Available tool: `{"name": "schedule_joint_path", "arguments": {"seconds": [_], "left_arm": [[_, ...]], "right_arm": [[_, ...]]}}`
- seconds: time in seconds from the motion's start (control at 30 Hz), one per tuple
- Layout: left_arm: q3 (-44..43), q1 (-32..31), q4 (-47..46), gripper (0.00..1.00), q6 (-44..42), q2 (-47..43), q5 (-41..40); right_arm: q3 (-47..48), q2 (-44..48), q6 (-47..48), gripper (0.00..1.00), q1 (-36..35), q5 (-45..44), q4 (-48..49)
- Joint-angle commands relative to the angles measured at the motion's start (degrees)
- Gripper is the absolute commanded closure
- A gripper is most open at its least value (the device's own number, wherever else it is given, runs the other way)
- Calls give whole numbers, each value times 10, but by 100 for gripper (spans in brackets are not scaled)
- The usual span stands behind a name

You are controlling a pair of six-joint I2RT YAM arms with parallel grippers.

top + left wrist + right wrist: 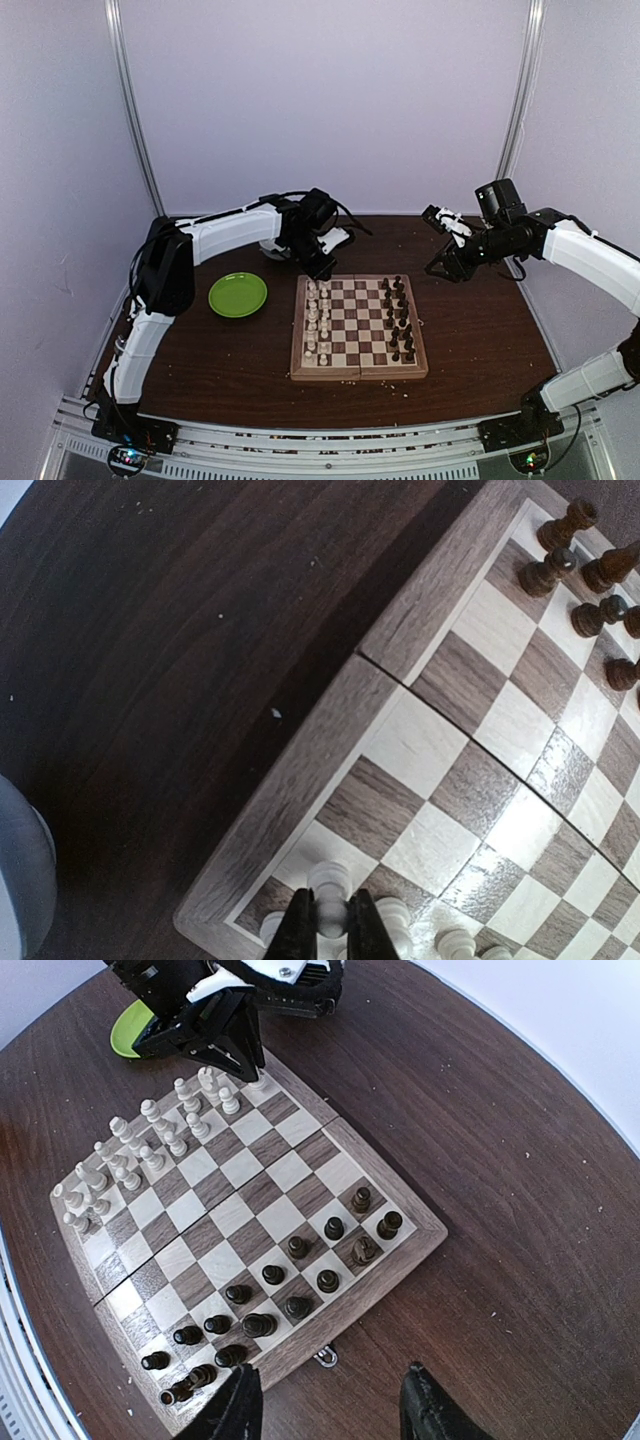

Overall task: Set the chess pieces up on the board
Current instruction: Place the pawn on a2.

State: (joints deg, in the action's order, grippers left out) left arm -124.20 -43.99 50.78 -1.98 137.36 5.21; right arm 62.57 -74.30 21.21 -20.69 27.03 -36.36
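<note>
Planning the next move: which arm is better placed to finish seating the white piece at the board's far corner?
Left. The left gripper grips that white piece on the board; the right gripper hangs open, empty, off the dark side.

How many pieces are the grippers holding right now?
1: a white piece pinched in the left gripper, at the far-left corner of the board. The right gripper is open and empty, off the board's right side.

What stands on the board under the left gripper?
A white chess piece stands between the fingers of the left gripper, near a corner of the board. The fingers hold its top, so its base is in view.
</note>
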Motion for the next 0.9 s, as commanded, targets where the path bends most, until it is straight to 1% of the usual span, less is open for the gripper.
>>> {"name": "schedule_joint_path", "arguments": {"seconds": [0.0,0.53,0.87], "left_arm": [[3,0,-13,96,2,15,8],[4,-1,-10,93,0,20,9],[0,-1,-8,82,5,20,7]], "right_arm": [[4,-2,5,53,3,1,-3],[5,-3,5,53,3,2,-4],[5,-3,5,53,3,2,-5]]}}
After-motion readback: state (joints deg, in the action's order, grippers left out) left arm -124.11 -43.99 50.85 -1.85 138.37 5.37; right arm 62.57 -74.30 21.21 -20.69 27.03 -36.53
